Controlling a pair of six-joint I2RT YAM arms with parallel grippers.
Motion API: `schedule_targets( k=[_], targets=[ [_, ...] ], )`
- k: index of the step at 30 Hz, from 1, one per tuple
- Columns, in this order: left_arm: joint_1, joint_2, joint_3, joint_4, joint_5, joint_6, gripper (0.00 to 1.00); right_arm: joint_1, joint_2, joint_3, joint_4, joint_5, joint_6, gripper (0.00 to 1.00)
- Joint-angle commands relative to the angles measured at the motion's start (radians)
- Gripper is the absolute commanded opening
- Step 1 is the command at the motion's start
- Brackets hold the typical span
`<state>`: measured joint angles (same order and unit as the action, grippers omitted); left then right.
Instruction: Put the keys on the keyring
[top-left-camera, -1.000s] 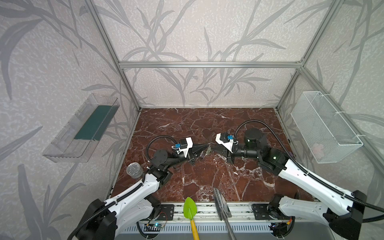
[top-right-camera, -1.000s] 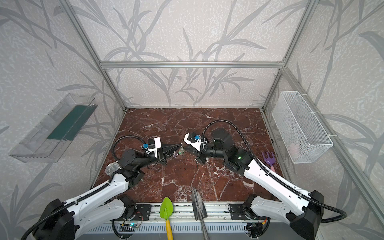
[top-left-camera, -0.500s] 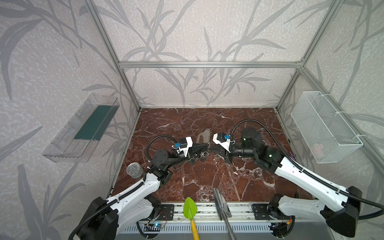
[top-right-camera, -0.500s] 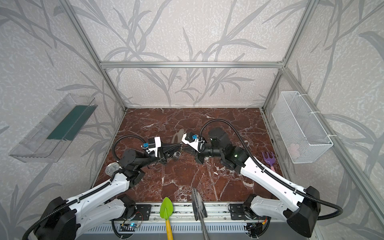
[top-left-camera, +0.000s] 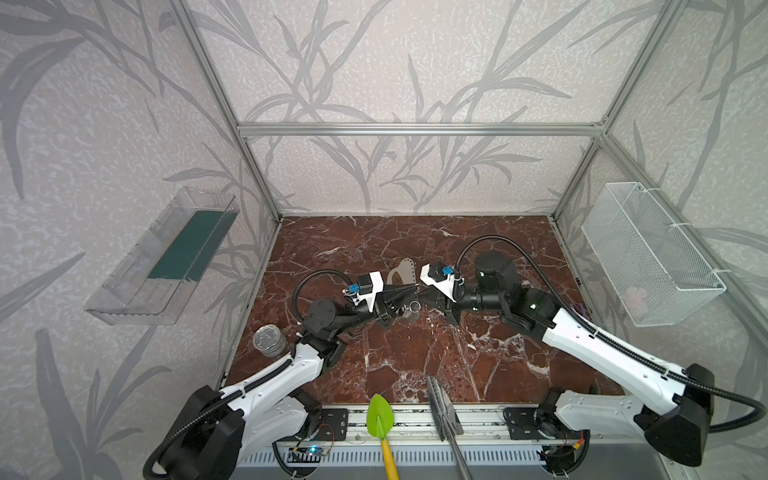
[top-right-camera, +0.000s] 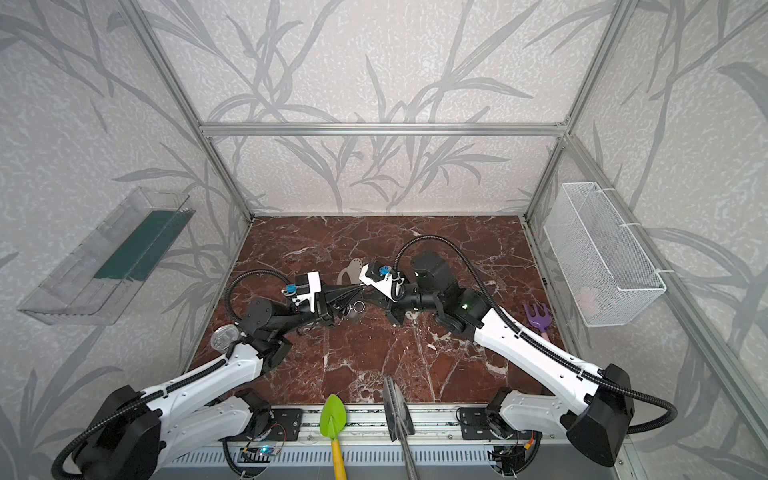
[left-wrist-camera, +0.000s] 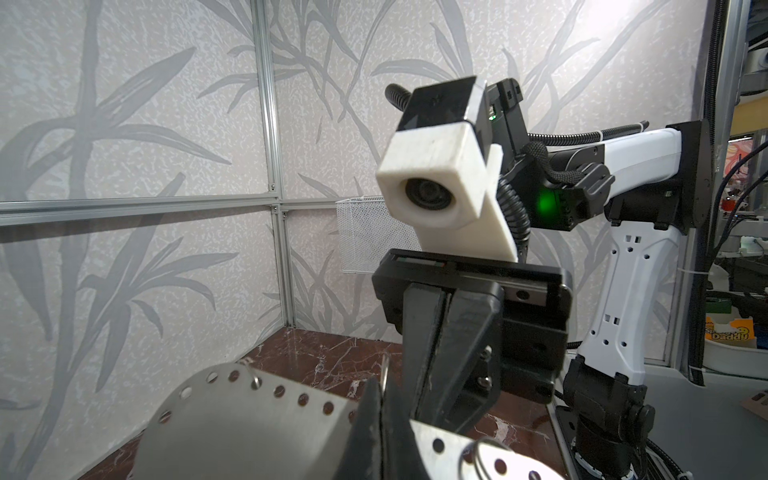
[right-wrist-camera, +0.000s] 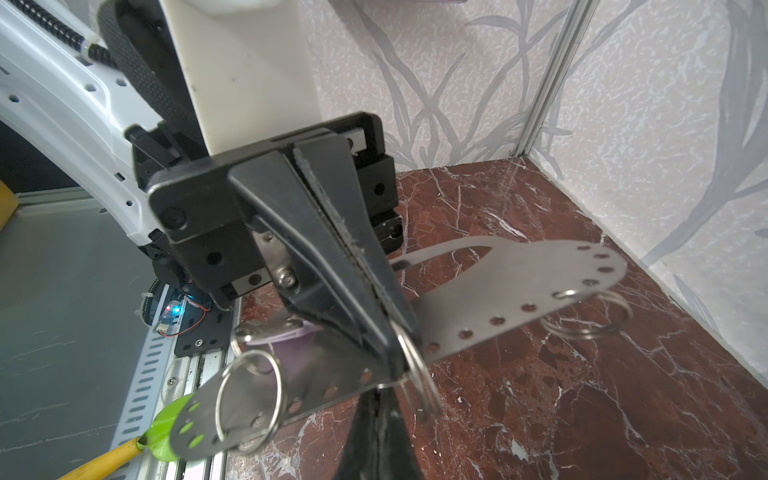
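- Left tool (right-wrist-camera: 392, 353): jaws closed flat on the keyring (right-wrist-camera: 511, 291). The grey tag is held off the worktop (top-left-camera: 415, 357), with its row of small holes fanning out to either side of the grip.
- Right tool (left-wrist-camera: 444, 374): jaws closed, tip to tip with the left tool at the tag's edge. A split ring (right-wrist-camera: 413, 374) sits right at that meeting point. I cannot tell whether the right tool pinches this ring or the tag edge.
- Two more rings are on the tag. One ring (right-wrist-camera: 249, 395) is on the near side of the left tool. The far ring (right-wrist-camera: 590, 316) hangs off the far end.
- Lilac key (right-wrist-camera: 286, 332): just behind the tag, close beside the left tool's fingers, with a ring at its head. Whether it is threaded into a hole is hidden.
- Green key: not found in any view. The green seen through the tag's holes is the toy spade (top-left-camera: 379, 419).
- Judgement: threading is mid-way at best. One key may be on, the other is unaccounted for.
- Surroundings, all well apart from both tools: tin can (top-left-camera: 269, 340) behind the left arm, purple rake (top-right-camera: 538, 316) beside the right arm, wire basket (top-left-camera: 648, 257) on the wall.
- Obstruction: the crowded tool tips hide the hole being worked.
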<state>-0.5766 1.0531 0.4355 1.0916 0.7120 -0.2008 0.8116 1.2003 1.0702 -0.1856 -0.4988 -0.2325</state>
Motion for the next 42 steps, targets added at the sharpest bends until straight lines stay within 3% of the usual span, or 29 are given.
schedule_targets(
  k=[1, 6, 15, 37, 42],
  targets=[
    [-0.005, 0.002, -0.008, 0.066, 0.027, -0.025, 0.00, 0.021, -0.032, 0.009, 0.014, 0.011, -0.014, 0.10],
    [0.001, -0.004, -0.018, 0.087, 0.030, -0.036, 0.00, 0.013, -0.085, -0.004, -0.021, 0.078, -0.034, 0.20],
    [0.005, -0.006, -0.016, 0.093, 0.042, -0.047, 0.00, 0.004, -0.138, -0.003, -0.023, 0.119, -0.047, 0.23],
    [0.007, 0.007, -0.012, 0.103, 0.061, -0.058, 0.00, 0.002, -0.082, 0.047, -0.006, 0.070, -0.062, 0.21],
    [0.008, 0.005, -0.010, 0.102, 0.066, -0.061, 0.00, 0.002, -0.067, 0.060, -0.013, 0.061, -0.062, 0.12]
  ],
)
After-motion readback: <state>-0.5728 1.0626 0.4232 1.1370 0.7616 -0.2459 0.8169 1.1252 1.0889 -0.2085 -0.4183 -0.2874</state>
